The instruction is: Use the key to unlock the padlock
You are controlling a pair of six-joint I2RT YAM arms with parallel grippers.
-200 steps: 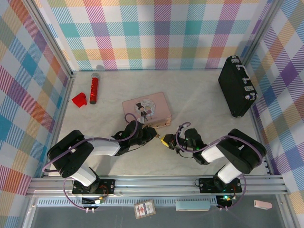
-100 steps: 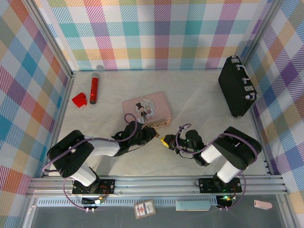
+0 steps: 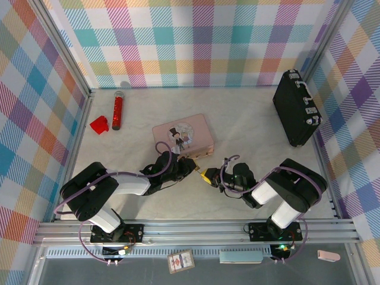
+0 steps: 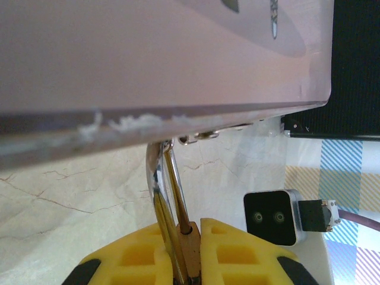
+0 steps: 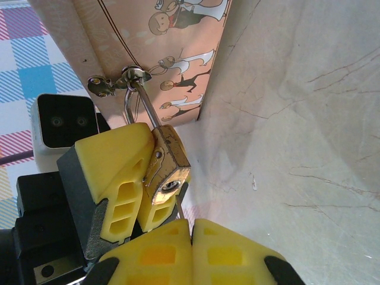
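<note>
1. Both arms lie low, wrists converging before the pink tin (image 3: 181,133).
2. Left gripper (image 4: 190,255) clamps the padlock (image 5: 168,163), shackle (image 5: 141,101) through the tin's hasp (image 5: 127,76).
3. Right gripper (image 5: 191,249) pinches the key (image 5: 179,208), tip just below the keyhole (image 5: 171,187).

One padlock (image 5: 168,169). One key (image 5: 178,209). One pink tin (image 3: 181,134). One black case (image 3: 295,108), right edge of tabletop (image 3: 249,127). One red cylinder (image 3: 117,111), one red block (image 3: 98,124), both near far left corner. Two grippers: left gripper (image 4: 193,252), right gripper (image 5: 191,234).
</note>
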